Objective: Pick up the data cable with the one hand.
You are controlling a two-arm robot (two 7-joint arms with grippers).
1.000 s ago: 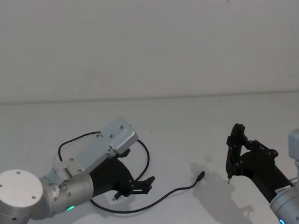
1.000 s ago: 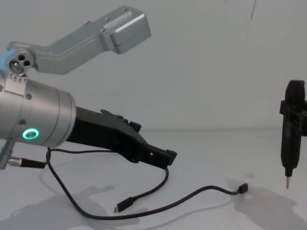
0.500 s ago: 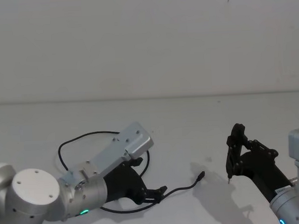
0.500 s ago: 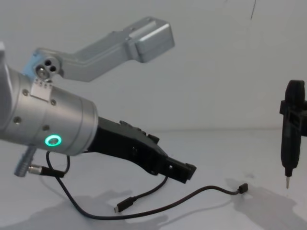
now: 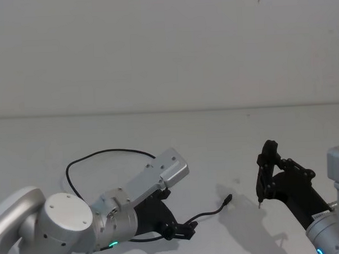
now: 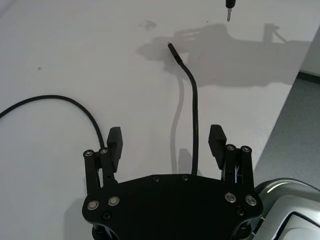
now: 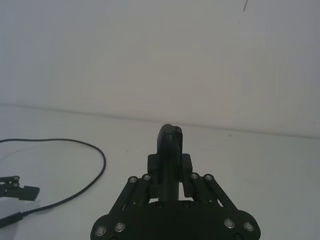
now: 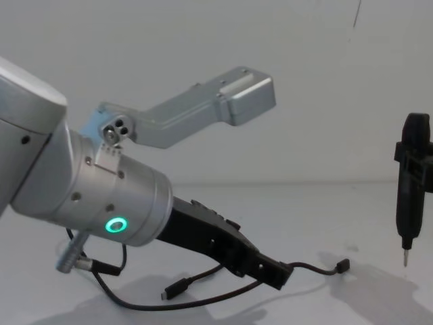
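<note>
Zero grip yet: left pincer (image 6: 165,135) hangs released just over the surface (image 6: 75,50), data cable (image 6: 193,100) lying between its jaws, so clench and lift remain; right pincer (image 7: 170,165), well apart, clenches a pen-like tool (image 8: 411,177).

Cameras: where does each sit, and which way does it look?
Head: high, looking down at the table; both arms show.
Chest: low, looking across it; left arm shows large.
Left wrist: behind the open left claw, facing the data cable.
Right wrist: behind the right claw holding a pen-like tool.
All four share the cable.
</note>
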